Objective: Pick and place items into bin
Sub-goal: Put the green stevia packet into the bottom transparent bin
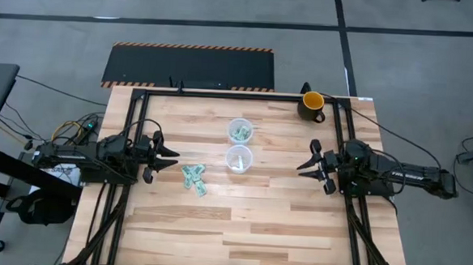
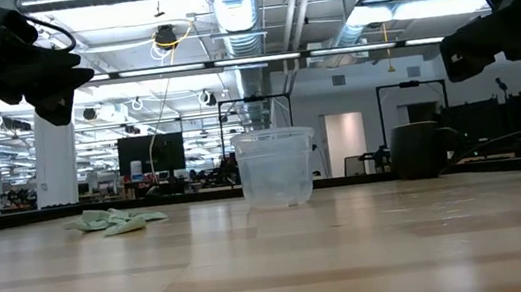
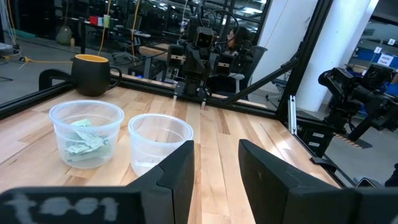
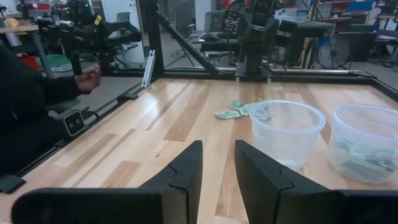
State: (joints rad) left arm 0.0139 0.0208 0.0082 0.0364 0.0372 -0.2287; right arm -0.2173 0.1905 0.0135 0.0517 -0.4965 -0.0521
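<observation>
A pale wood table fills the high view, framed by black rails, with grey floor and a black mat beyond its far edge. The low view looks across it into a large hall with ducts and strip lights overhead.

Nearest the front of the table is bare wood. Further in, left of centre, a small heap of green-and-white packets lies loose on the boards; in the low view the heap sits flat, left of the cups.

At mid-depth both arms hang above the table's sides. The left gripper hovers over the left part, near the loose packets but not touching them, fingers spread in a moderate gap with nothing between them. The right gripper hovers over the right part, well apart from the cups, fingers likewise parted and empty.

Between the grippers stands a clear cup; a small white item lies inside it. Just behind it, nearly touching, a second clear cup holds more packets.

Farthest back, at the right corner, stands a dark mug with a yellow inside.

In the right wrist view a person's hand and dark sleeve show beside the table.
</observation>
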